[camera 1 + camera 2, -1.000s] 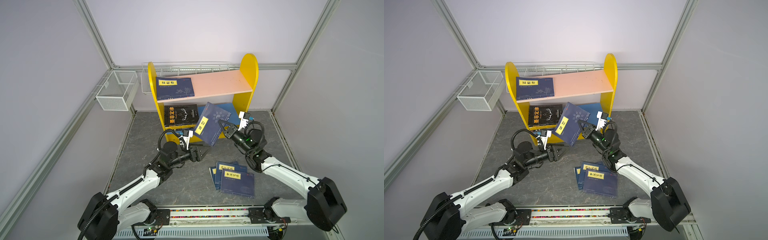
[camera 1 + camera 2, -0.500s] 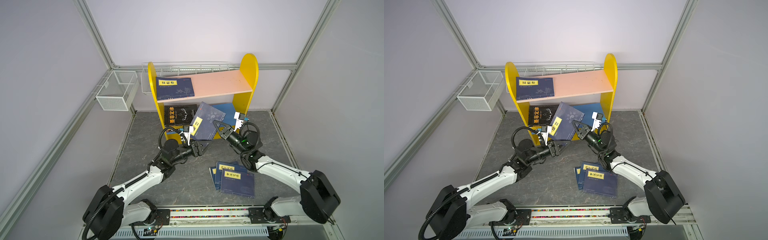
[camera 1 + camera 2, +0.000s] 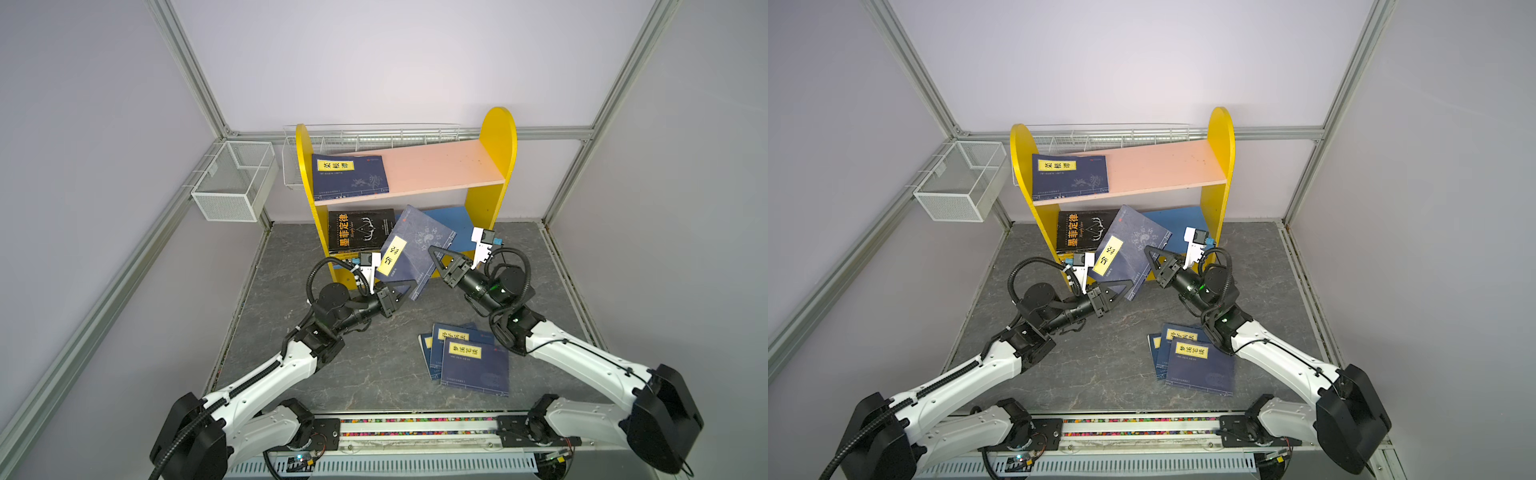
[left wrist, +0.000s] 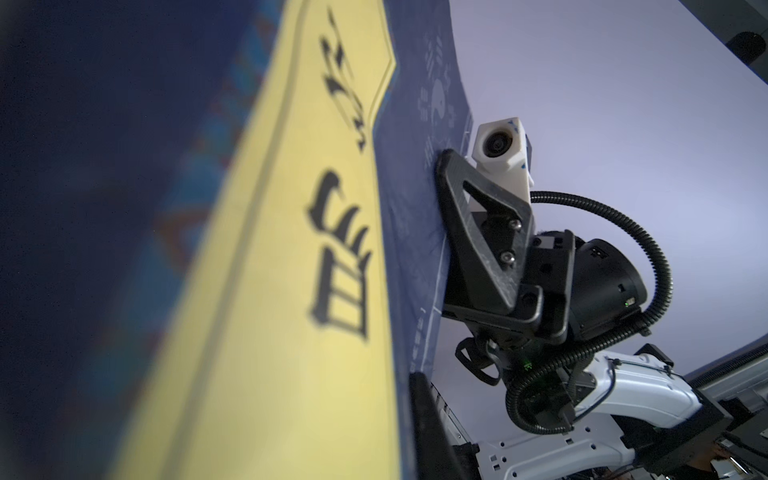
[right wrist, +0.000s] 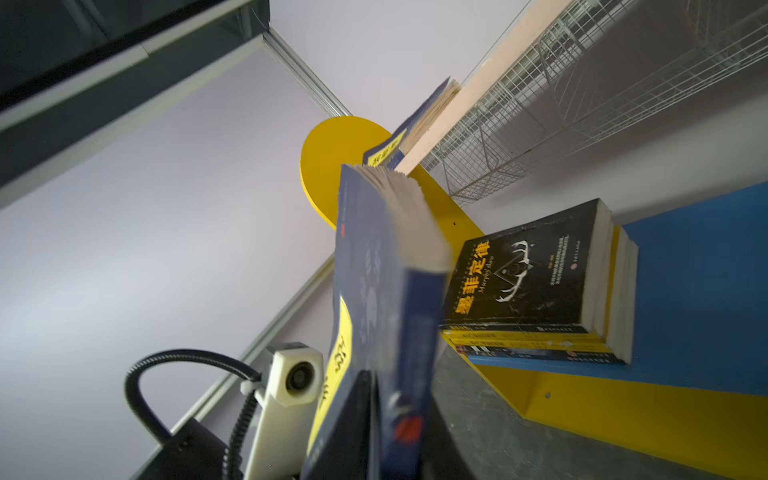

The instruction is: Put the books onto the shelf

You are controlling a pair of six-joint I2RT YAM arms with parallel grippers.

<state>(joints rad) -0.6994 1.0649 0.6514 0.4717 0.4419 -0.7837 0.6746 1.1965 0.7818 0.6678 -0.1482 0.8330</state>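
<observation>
Navy book (image 3: 417, 243): tilted in front of shelf (image 3: 496, 137) lower board, rising beyond left gripper (image 3: 409, 289), which pinches its lower corner; rear finger hidden. Right gripper (image 3: 433, 252) flanks its side edge, grip indiscernible, close view blurred; both forearms stretched forward

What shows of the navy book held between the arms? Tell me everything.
The navy book is a thin paperback with a yellow title label and pale motifs, tilted midair before the shelf. The left gripper is shut on its lower corner; the right gripper straddles its opposite edge, grip unclear.
</observation>
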